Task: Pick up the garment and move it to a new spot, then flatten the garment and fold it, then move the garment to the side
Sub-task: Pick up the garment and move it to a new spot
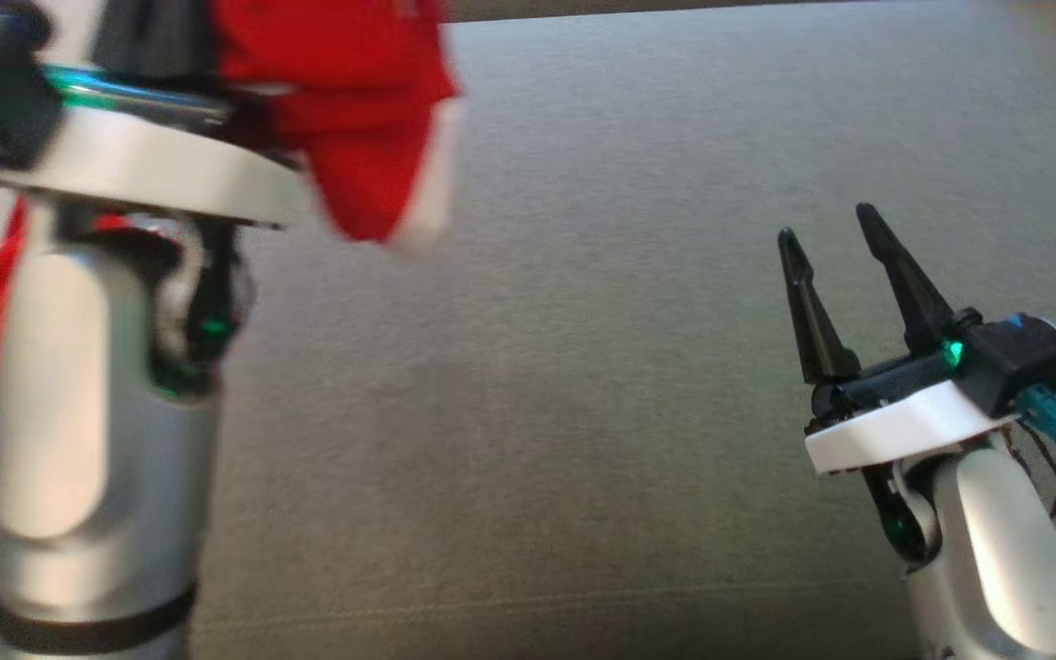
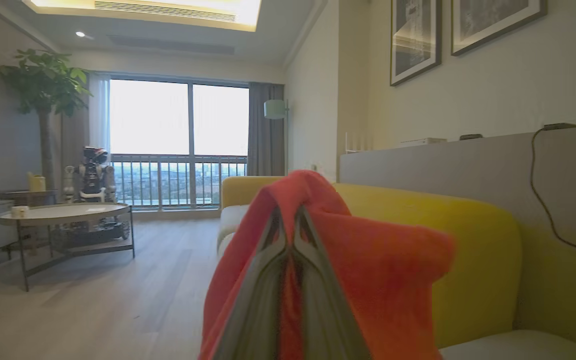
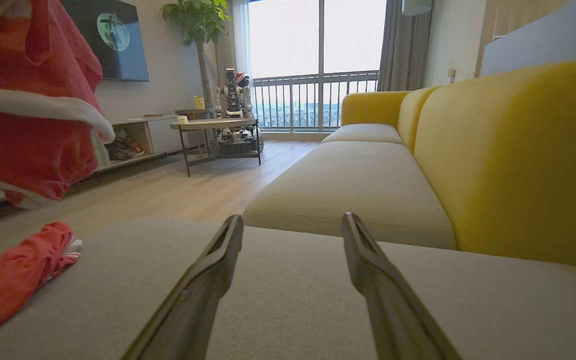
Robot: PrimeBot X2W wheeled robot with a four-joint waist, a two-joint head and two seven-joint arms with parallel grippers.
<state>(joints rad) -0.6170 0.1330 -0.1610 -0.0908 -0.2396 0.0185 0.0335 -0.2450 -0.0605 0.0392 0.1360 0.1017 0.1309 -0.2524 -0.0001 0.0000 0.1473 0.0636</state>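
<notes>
L end effector point(image 2: 288, 215) clamped on red garment point(image 2: 378, 270), held high, tail hanging free. R end effector point(image 1: 823, 222) open, empty; garment well to its left.

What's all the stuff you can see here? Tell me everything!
Cloth garments: two, red with white, one hanging high, one on the seat.
Long soft sofa: one, yellow back and beige seats, along the wall.
Round metal-legged table: one, pale top, near the window.
Tall leafy indoor tree: one, green, beside the window.
Small standing robot: one, white and black, behind the table.
Framed pictures: two, dark frames, on the wall above the sofa.
Left claw: one, dark, shut on the hanging garment.
Right claw: one, dark, open, above the seat.
</notes>
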